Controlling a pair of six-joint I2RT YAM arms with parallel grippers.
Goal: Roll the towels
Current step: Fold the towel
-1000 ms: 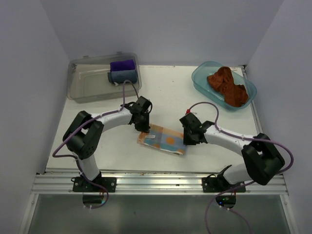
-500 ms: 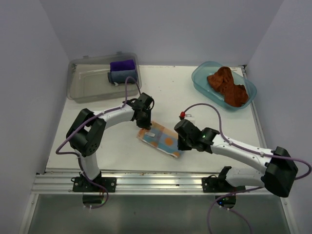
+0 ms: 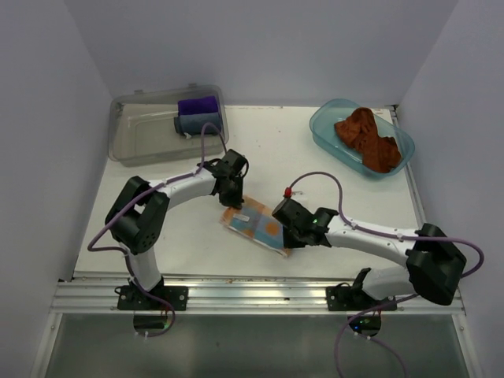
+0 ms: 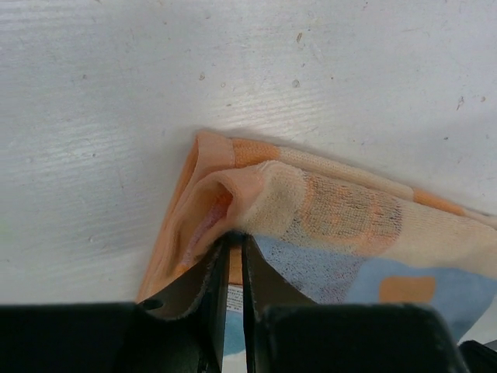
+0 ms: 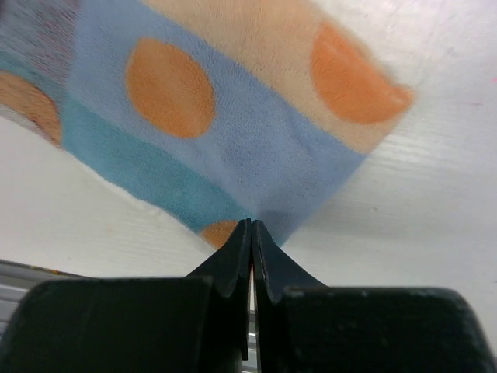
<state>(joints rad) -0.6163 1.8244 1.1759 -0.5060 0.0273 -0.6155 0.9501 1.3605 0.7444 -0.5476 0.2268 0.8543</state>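
Near centre, right tool (image 5: pixel 251 225) pulled towel (image 3: pixel 252 224) leftward.

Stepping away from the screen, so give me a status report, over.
Left gripper shut on patterned towel fold. Right gripper shut on its corner. Rust-brown towel in blue tub. Nothing obstructing.

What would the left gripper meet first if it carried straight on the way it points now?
The patterned towel: the left gripper pinches its folded edge, so more cloth comes first, then probably the white table beneath, though depth is unclear.
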